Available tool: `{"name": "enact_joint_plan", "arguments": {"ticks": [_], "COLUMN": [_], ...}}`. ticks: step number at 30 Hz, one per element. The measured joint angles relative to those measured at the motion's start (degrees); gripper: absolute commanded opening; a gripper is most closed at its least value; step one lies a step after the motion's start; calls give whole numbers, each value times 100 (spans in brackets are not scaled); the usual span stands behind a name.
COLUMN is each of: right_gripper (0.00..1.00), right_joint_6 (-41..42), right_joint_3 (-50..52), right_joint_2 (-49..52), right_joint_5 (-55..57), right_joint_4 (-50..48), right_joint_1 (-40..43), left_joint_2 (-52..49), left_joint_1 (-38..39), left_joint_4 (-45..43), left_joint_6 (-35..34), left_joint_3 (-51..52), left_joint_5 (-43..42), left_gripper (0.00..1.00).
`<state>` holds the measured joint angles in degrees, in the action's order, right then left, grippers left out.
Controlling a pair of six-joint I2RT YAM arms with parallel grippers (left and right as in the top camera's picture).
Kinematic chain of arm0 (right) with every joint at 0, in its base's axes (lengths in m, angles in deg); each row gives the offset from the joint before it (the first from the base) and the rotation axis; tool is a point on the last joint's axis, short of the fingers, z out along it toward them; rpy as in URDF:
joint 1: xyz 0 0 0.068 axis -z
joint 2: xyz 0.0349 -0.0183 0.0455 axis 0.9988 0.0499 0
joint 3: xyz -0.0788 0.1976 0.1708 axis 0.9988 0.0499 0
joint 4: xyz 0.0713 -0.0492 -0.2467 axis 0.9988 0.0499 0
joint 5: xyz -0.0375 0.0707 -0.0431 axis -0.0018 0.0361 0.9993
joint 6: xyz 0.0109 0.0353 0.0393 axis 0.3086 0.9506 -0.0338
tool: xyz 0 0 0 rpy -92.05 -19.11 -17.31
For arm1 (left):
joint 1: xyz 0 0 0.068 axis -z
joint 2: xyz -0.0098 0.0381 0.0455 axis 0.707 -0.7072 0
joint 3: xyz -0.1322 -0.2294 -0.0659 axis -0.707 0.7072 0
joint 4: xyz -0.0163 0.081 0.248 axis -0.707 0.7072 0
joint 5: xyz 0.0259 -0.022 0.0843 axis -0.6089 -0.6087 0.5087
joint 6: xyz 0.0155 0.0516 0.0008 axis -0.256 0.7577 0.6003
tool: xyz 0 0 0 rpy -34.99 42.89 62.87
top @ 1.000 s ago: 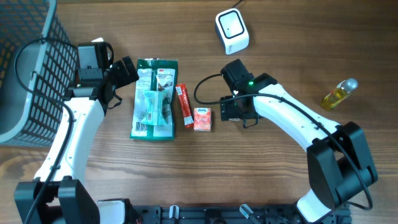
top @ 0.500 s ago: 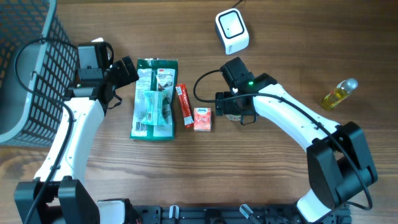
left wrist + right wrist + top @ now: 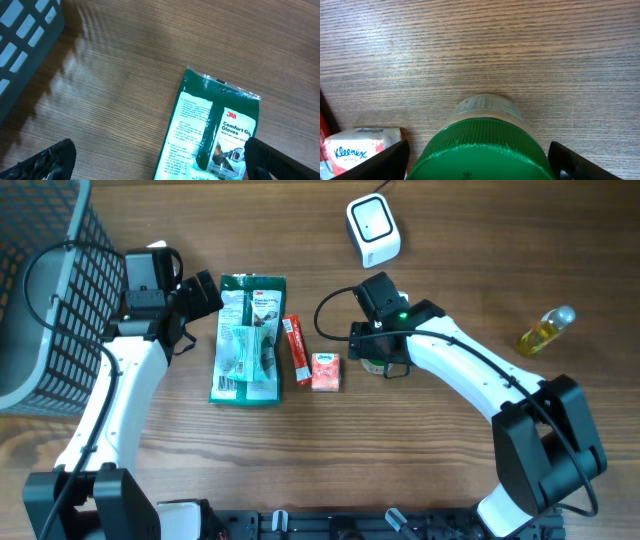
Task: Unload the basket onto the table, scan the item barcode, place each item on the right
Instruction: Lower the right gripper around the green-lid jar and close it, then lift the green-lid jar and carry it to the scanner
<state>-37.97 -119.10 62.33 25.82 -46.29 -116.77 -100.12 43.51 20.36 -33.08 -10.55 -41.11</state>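
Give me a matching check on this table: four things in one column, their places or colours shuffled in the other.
Things:
1. gloves packet
2. tissue pack
3. scanner
4. jar

Places or colours:
A. white, farthest from the robot
B. green lid, between the fingers of the right gripper
C. green, nearest the left gripper
D. right beside the red stick pack

Pairs: 1-C, 2-D, 3-A, 4-B

Green-lidded jar [image 3: 479, 145] upright near Kleenex pack [image 3: 360, 145]; white scanner [image 3: 373, 230] well apart.
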Motion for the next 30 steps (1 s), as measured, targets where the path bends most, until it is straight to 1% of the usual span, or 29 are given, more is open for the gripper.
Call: {"name": "enact_joint_plan", "arguments": {"ticks": [5, 6, 9, 11, 13, 17, 21, 25, 28, 30], "right_gripper": [87, 82, 79, 79, 82, 83, 80, 79, 66, 65], "right_joint_6": [0, 0, 24, 24, 22, 20, 22, 22, 42, 70], "right_joint_3": [0, 0, 7, 11, 11, -2, -46, -46, -46, -76], "right_joint_2": [153, 219, 415, 428, 428, 428, 428, 428, 428, 428], "right_joint_5": [22, 22, 22, 22, 22, 20, -26, -70, -90, -120], "right_joint_4": [-59, -66, -72, -98, -94, 144, 201, 271, 275, 361], "right_joint_1": [0, 0, 0, 7, 17, 131, 221, 221, 221, 236], "left_joint_2": [0, 0, 0, 0, 0, 0, 0, 0, 0, 0], "left_joint_1": [0, 0, 0, 0, 0, 0, 0, 0, 0, 0], "left_joint_4": [0, 0, 0, 0, 0, 0, -2, 0, -2, 0], "left_joint_6": [0, 0, 0, 0, 0, 0, 0, 0, 0, 0], "left_joint_3": [0, 0, 0, 0, 0, 0, 0, 0, 0, 0], "left_joint_5": [0, 0, 0, 0, 0, 0, 0, 0, 0, 0], "left_gripper": [100, 100, 100, 100, 100, 100, 100, 100, 100, 100]}}
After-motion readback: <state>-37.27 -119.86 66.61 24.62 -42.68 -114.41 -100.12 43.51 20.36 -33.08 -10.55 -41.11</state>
